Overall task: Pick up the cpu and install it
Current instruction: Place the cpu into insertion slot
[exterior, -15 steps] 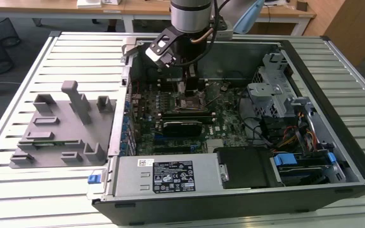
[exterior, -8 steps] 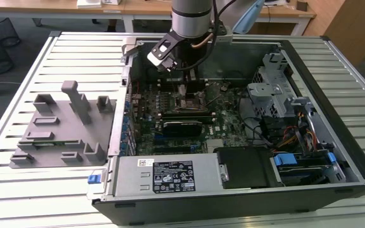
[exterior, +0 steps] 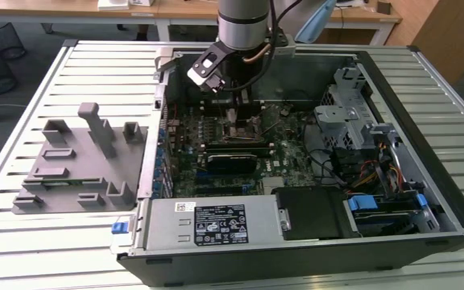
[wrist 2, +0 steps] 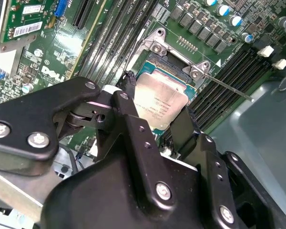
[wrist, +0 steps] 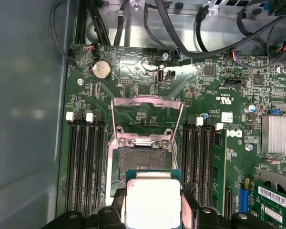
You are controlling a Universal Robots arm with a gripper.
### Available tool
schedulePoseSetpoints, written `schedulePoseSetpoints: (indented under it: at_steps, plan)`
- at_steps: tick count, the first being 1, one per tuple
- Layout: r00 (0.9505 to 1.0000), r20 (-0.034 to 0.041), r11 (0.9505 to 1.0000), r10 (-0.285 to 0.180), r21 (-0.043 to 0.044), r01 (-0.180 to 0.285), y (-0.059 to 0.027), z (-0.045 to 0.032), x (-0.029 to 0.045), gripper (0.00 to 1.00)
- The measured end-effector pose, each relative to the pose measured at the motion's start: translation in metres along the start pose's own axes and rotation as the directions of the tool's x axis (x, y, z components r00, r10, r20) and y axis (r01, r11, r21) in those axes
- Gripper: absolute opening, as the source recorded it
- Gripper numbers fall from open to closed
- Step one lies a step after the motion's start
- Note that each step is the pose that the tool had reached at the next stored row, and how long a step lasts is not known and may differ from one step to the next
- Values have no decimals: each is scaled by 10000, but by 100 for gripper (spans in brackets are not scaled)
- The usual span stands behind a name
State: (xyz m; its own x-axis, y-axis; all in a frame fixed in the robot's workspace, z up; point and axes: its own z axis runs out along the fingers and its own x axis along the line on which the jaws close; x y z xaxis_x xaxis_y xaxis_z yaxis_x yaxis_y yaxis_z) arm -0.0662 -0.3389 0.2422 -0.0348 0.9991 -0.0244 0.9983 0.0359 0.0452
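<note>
The cpu (wrist: pixel 152 202), a flat square chip with a pale silvery top, sits between my black fingers (wrist: pixel 115 206); my gripper (wrist: pixel 153 212) is shut on its two opposite edges. It hangs a little above the open socket (wrist: pixel 142 160) on the green motherboard, covering part of the socket. The metal load plate (wrist: pixel 148 102) stands flipped up beyond the socket. In the second wrist view the cpu (wrist 2: pixel 159 102) shows between the fingers of my gripper (wrist 2: pixel 157 100), over the socket frame (wrist 2: pixel 174 52). In the exterior view my gripper (exterior: pixel 234 115) reaches down into the open computer case (exterior: pixel 425 199).
Memory slots (wrist: pixel 86 162) flank the socket on both sides. The socket lever (wrist 2: pixel 224 86) sticks out sideways. Cables (wrist: pixel 219 43) run along the board's edge. A power supply (exterior: pixel 208 220) and drive cage (exterior: pixel 353 121) crowd the case. A grey holder block (exterior: pixel 79 163) lies on the slatted table.
</note>
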Motion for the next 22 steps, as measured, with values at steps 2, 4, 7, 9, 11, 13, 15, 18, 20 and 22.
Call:
schedulePoseSetpoints:
  at_steps: [2, 4, 7, 9, 11, 13, 15, 18, 20, 22]
  plan:
    - [10000, 1, 10000, 0, 0, 0, -1, 10, 0, 54]
    - [10000, 0, 10000, 0, 0, 0, -1, 19, 0, 54]
    - [10000, 1, 10000, 0, 0, 0, -1, 31, 1, 54]
    - [10000, 1, 10000, 0, 1, 0, -2, 39, 1, 54]
    - [10000, 1, 10000, 0, 1, 0, -2, 47, 1, 54]
    - [10000, 0, 10000, 0, 0, 0, -3, 57, 1, 54]
    - [10000, 1, 10000, 1, 0, -1, -2, 73, 2, 54]
    - [10000, 2, 10000, 11, 1, -11, 7, 109, 6, 54]
    - [10000, 2, 10000, 29, 1, -29, 16, 138, 10, 54]
    - [10000, 2, 10000, 31, 1, -31, 24, 170, 15, 54]
